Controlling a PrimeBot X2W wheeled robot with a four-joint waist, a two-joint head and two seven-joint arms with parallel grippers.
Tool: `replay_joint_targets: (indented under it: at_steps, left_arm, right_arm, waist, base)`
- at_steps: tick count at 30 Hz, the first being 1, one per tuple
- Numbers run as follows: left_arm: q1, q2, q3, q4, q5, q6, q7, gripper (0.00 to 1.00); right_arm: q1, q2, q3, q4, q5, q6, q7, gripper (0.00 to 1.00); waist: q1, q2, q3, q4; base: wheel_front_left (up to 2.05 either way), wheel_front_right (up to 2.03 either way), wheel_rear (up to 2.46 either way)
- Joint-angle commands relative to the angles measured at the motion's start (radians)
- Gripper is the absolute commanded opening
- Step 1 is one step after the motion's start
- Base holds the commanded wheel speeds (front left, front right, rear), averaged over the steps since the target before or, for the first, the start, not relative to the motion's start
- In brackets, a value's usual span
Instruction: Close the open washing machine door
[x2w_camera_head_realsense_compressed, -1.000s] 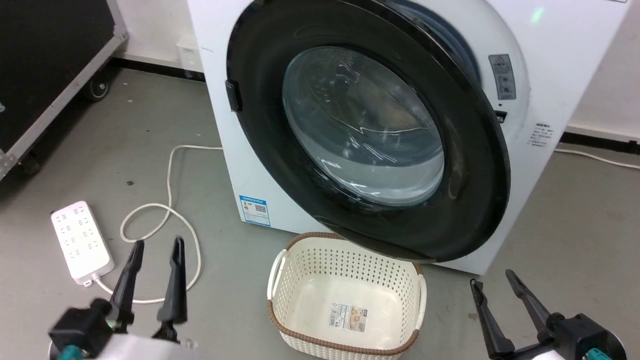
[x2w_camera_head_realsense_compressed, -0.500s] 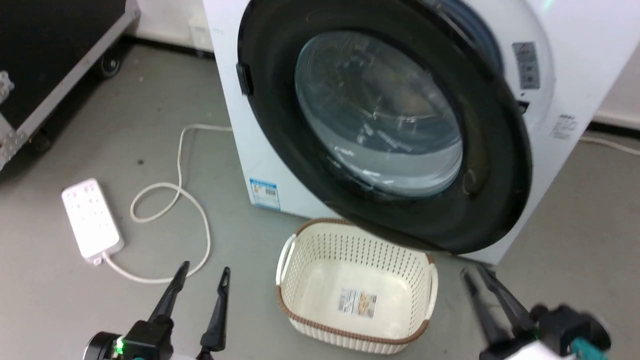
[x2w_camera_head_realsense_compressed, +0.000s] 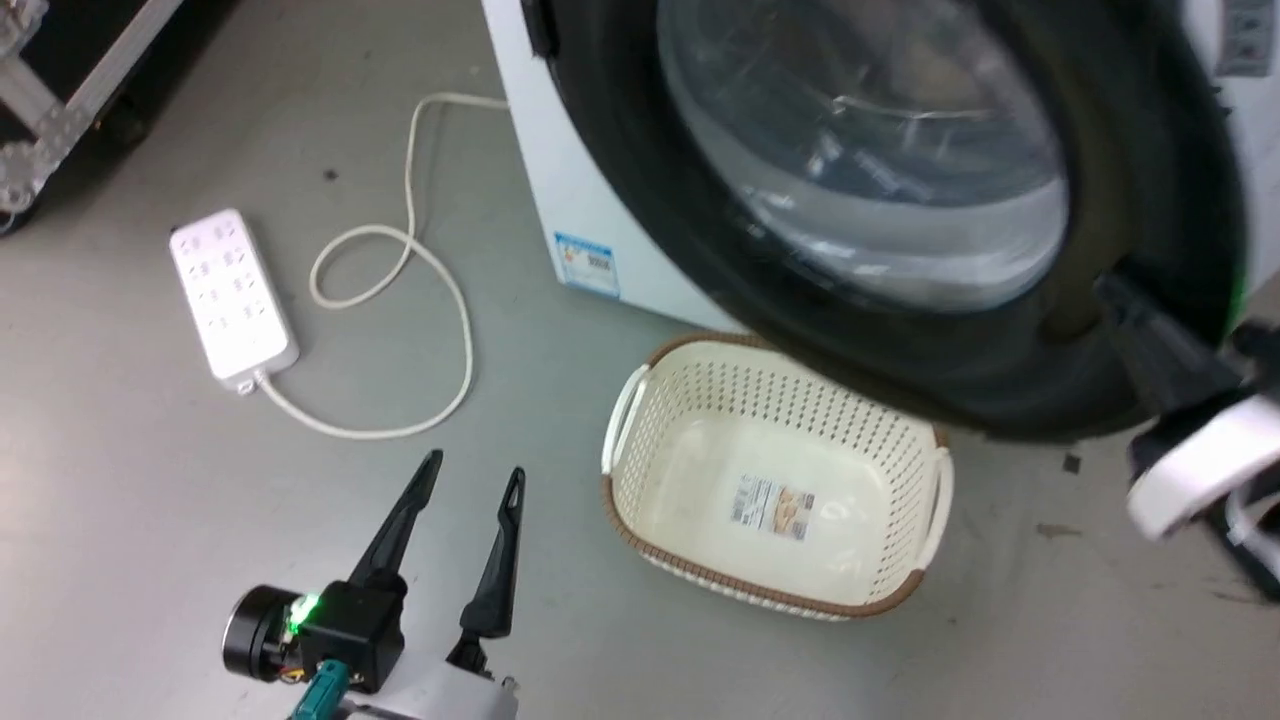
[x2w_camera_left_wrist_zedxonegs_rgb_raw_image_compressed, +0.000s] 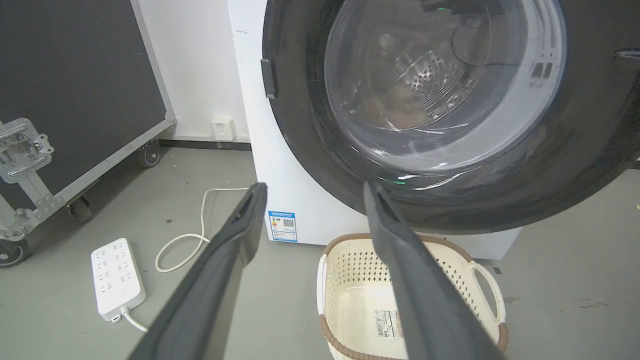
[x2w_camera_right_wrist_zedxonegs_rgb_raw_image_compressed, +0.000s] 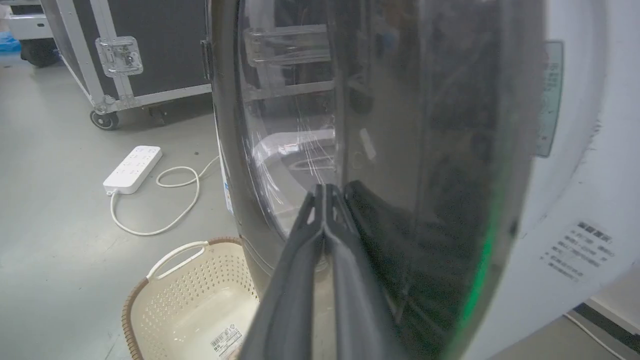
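Washing machine door: the large round glossy black door (x2w_camera_head_realsense_compressed: 860, 170) with a bulging clear glass window is standing partly open, its right edge hanging clear of the machine front.
Washing machine: the white front-loading washer (x2w_camera_head_realsense_compressed: 560, 200) is sitting on the grey floor (x2w_camera_head_realsense_compressed: 150, 500), wearing a blue label sticker (x2w_camera_head_realsense_compressed: 587, 265) low on its front panel.
Drum: the perforated steel drum (x2w_camera_left_wrist_zedxonegs_rgb_raw_image_compressed: 435, 75) is showing through the glass; what is lying in it I cannot tell.
Right gripper: the right gripper (x2w_camera_right_wrist_zedxonegs_rgb_raw_image_compressed: 325, 192) is holding its two dark fingers pressed together, pinching nothing, tips lying close against the door's lower right face where glass is meeting black rim; whether they are touching I cannot tell.
Left gripper: the left gripper (x2w_camera_head_realsense_compressed: 473, 465) is hovering with fingers spread wide, well apart from the door, above the floor left of the basket.
Basket: the cream perforated plastic basket with a brown woven rim (x2w_camera_head_realsense_compressed: 640, 420) is sitting on the floor just under the door's lower edge, carrying a printed label sticker (x2w_camera_head_realsense_compressed: 772, 507) on its bottom.
Power strip: the white power strip (x2w_camera_head_realsense_compressed: 232, 295) is lying to the left, its white cable (x2w_camera_head_realsense_compressed: 440, 290) looping toward the machine.
Case: the black flight case with metal edging (x2w_camera_left_wrist_zedxonegs_rgb_raw_image_compressed: 75, 90) is standing on castors at far left.
Counts: one door, one machine, one basket, one power strip, one case, two grippers.
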Motion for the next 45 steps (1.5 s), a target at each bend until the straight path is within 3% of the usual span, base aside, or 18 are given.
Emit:
replay_joint_targets:
  at_steps: [1,9,19,20,21,22,28,35,45]
  left_arm:
    - [-0.030,-0.007,-0.010,-0.009,0.001,0.005,-0.004,1.00]
    - [-0.078,-0.018,-0.034,-0.016,-0.006,0.022,-0.004,1.00]
    - [-0.099,-0.022,-0.044,-0.005,-0.011,0.040,-0.004,1.00]
    - [-0.092,-0.022,-0.036,0.000,-0.012,0.039,-0.004,1.00]
    - [-0.089,-0.022,-0.034,0.003,-0.011,0.038,-0.004,1.00]
    - [-0.084,-0.022,-0.031,0.005,-0.012,0.036,-0.004,1.00]
    - [-0.040,-0.017,0.000,0.031,-0.021,0.030,-0.004,1.00]
    - [0.018,-0.006,0.034,0.061,-0.030,0.026,-0.004,1.00]
    - [0.058,-0.004,0.059,0.084,-0.051,0.016,-0.004,1.00]
  right_arm:
    - [-0.085,-0.048,-0.021,0.048,0.037,-0.002,0.025,0.00]
    - [-0.300,-0.094,-0.098,0.206,0.077,-0.002,0.083,0.00]
    - [-0.433,-0.061,-0.105,0.377,0.065,-0.002,0.063,0.00]
    - [-0.414,-0.038,-0.089,0.402,0.078,-0.002,0.038,0.11]
    - [-0.401,-0.031,-0.077,0.403,0.082,-0.002,0.025,0.68]
    - [-0.383,-0.022,-0.067,0.404,0.090,-0.002,0.016,1.00]
    - [-0.210,0.027,-0.043,0.332,0.104,-0.002,-0.078,1.00]
    - [0.040,0.113,-0.114,0.139,0.016,-0.002,-0.121,1.00]
    - [0.415,0.381,-0.315,-0.154,-0.201,-0.002,-0.130,1.00]
  waist:
    - [-0.0002,-0.0001,0.041,0.022]
    - [-0.0002,-0.0001,0.107,0.042]
    - [-0.0002,-0.0001,0.103,0.030]
    - [-0.0002,-0.0001,0.071,0.016]
    - [-0.0002,-0.0001,0.056,0.010]
    - [-0.0002,-0.0001,0.040,0.004]
    - [-0.0002,-0.0001,-0.070,-0.052]
    - [-0.0002,-0.0001,-0.175,-0.129]
    - [-0.0002,-0.0001,-0.221,-0.191]
  base:
    - [0.00,0.00,0.00]
    - [0.00,0.00,0.00]
    - [0.00,0.00,0.00]
    - [0.00,0.00,0.00]
    - [0.00,0.00,0.00]
    - [0.00,0.00,0.00]
    - [0.00,0.00,0.00]
    - [0.00,0.00,0.00]
    - [0.00,0.00,0.00]
